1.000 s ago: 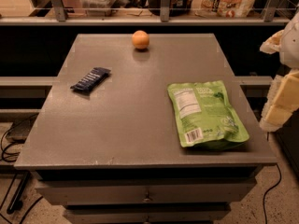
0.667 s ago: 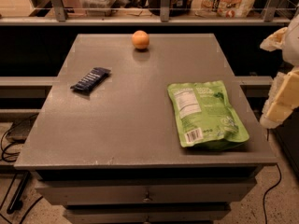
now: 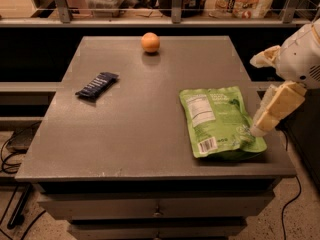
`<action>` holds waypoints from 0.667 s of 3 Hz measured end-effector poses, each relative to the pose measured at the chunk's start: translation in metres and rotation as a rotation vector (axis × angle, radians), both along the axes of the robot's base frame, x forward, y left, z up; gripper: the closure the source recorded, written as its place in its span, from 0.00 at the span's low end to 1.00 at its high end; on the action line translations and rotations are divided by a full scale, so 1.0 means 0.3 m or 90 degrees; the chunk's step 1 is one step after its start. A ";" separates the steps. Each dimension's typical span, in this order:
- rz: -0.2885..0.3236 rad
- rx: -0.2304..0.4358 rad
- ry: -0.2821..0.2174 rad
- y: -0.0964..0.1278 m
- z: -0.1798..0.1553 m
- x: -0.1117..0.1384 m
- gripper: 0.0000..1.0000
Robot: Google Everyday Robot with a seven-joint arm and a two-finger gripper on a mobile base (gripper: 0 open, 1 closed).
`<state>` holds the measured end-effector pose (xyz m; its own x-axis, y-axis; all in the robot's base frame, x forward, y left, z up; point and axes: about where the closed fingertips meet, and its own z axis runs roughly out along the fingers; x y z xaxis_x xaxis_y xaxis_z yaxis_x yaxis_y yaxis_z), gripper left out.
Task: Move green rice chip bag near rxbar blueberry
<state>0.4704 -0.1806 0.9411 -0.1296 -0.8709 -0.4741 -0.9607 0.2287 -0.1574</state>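
Three things on the desk: a green bag [image 3: 220, 121], a blue bar [image 3: 97, 85] and an orange [image 3: 150, 42] were seen on the grey desk [image 3: 130, 134], all well apart from one another.
Green bag: it was laid flat near the right front corner, with its white label and barcode turned up and its lower edge close to the front rim of the desk.
Blue bar: it was laid flat on the left half of the desk, set at a slant, well apart from the green bag, with bare desk between the two.
Orange: it was placed near the back edge, about midway across, and its faint reflection was seen on the desk top.
Gripper: the gripper [image 3: 255, 96] was held at the right side of the desk, by the right edge of the green bag, carried on the white arm [image 3: 302, 59] at the right border.
Jaws: they were spread wide, with one finger raised toward the back and the other finger [image 3: 277, 106] slanted down, its tip brought to the lower right part of the bag; whether that tip was touching the bag could not be told. Nothing was gripped between them.
Drawer: a drawer [image 3: 157, 206] with a small handle was seen under the desk top.
Cables: dark cables [image 3: 10, 154] were seen on the floor beside the desk.
Shelf: a shelf [image 3: 150, 15] loaded with packets and containers was seen behind the desk.
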 end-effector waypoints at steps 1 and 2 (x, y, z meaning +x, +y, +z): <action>0.004 -0.003 0.002 0.001 -0.019 -0.004 0.00; -0.008 -0.015 -0.008 0.004 -0.068 -0.014 0.00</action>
<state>0.4661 -0.1794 0.9207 -0.1350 -0.8802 -0.4550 -0.9558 0.2368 -0.1744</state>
